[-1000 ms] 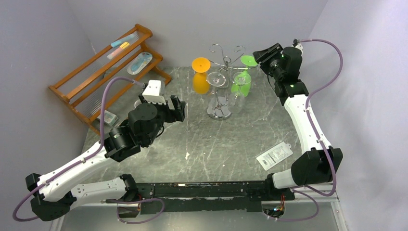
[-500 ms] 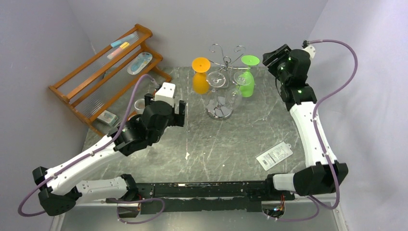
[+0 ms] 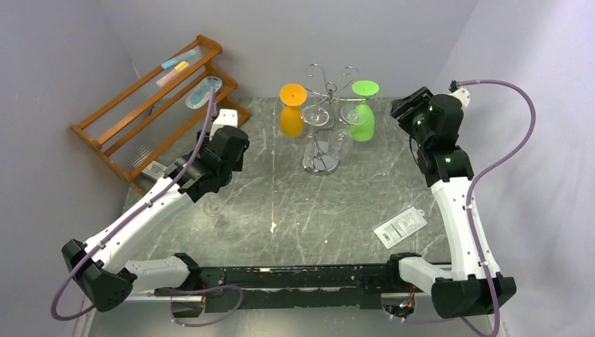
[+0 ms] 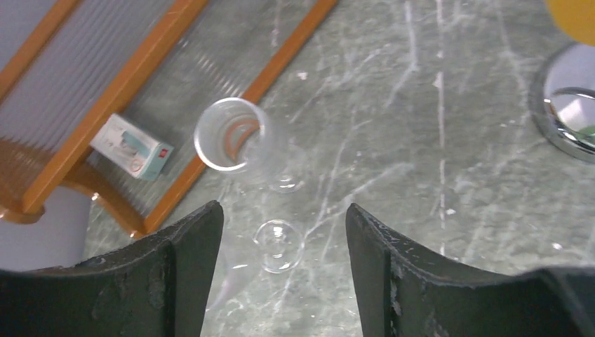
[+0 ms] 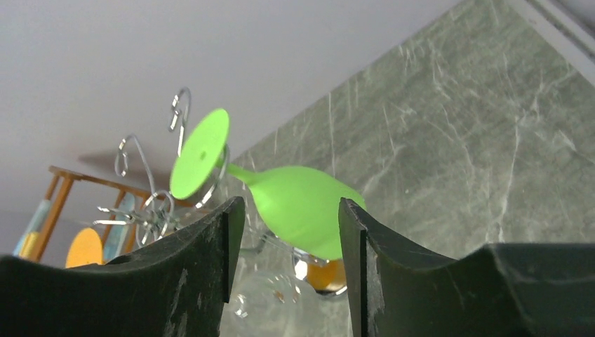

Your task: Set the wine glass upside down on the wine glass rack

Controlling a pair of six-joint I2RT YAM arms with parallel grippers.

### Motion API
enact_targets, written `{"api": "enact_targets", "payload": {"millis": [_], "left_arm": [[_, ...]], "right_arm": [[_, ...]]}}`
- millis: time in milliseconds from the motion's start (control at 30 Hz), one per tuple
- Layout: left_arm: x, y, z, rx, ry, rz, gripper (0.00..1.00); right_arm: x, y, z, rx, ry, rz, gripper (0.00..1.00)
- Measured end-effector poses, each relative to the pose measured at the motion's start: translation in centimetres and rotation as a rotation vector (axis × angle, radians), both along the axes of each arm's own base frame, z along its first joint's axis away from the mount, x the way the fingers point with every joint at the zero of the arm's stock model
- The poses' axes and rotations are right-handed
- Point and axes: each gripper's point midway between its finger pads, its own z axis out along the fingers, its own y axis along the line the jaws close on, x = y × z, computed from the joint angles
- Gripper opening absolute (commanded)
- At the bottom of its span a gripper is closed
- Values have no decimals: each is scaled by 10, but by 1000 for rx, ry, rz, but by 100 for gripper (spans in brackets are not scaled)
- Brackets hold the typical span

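The wine glass rack (image 3: 324, 98) is a silver wire stand at the back of the table. An orange glass (image 3: 292, 112), a green glass (image 3: 361, 123) and clear ones hang on it upside down. A clear wine glass (image 4: 231, 137) stands by the shelf's foot. A second clear glass (image 4: 278, 244) shows lower down, and appears in the top view as the clear glass (image 3: 212, 206). My left gripper (image 4: 284, 210) hovers open above it, touching nothing. My right gripper (image 3: 405, 107) is open, a short way right of the green glass (image 5: 302, 207), holding nothing.
The orange-brown wooden shelf (image 3: 151, 105) stands at the back left with small items on it, and a small box (image 4: 133, 147) lies under it. A white packet (image 3: 400, 227) lies at the right front. The rack's chrome base (image 4: 568, 105) is to the left gripper's right.
My left arm has swung from the table's middle toward the shelf and its jaws have narrowed a little. My right arm has drawn back to the right, away from the green glass.
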Motion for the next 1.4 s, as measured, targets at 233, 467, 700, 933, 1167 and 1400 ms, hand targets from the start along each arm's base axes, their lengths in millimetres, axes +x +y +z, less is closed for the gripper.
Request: {"api": "enact_targets", "payload": {"millis": [233,467,700,933,1167,1400], "left_arm": [[-6,29,-6,19,50,85,60],[-19,44,-27,41,112,136,61],[-24,63,-51,70,172,193,47],[-21,62,-63,48,209,160,24],[-26,40,-65,-15,257,13,5],[-45,0,-61,-125,324,-263,5]], "right_arm": [[-11,12,-22,15,70,67,51],[-29,15,-31,24,89,91,49],[-38,16,-64,31,162,94,47],[-39,17,-77,43,196,96,43],[-46,18,-80,58,203,93,41],[-60,20,-94,115,235,81,44]]}}
